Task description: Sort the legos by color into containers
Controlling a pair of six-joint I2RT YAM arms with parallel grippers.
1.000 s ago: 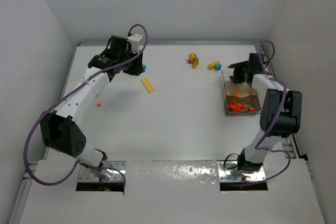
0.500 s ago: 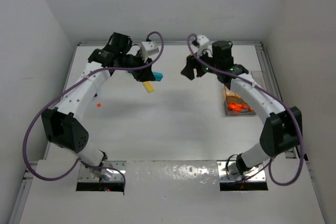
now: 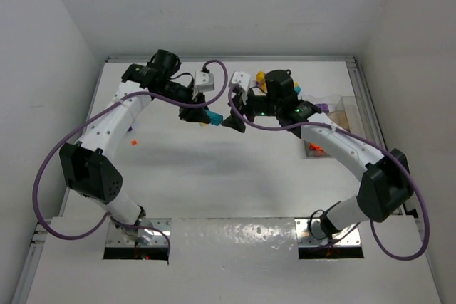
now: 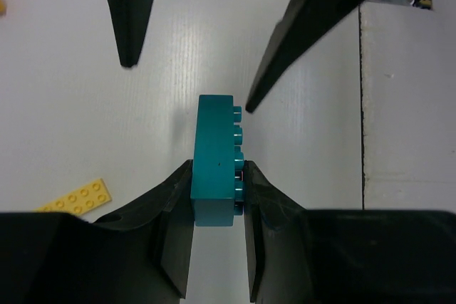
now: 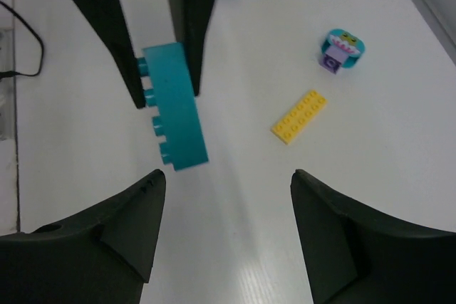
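The left tool (image 4: 218, 174) is clamped on one end of a teal brick (image 4: 214, 140) and holds it above the desk (image 3: 214, 176), free end forward. This is probably for a hand-over (the box (image 3: 346, 107) sits on the right arm's side). The right tool (image 5: 226, 179) faces it, fingers wide apart, apparently touching nothing.

Head-on at the middle, left gripper (image 3: 206, 117) and right gripper (image 3: 231, 120) tip to tip, barring each other's way, teal brick (image 4: 214, 169) between them, yellow plate (image 5: 299, 116) flat nearby, open table (image 3: 214, 183) toward the bases.
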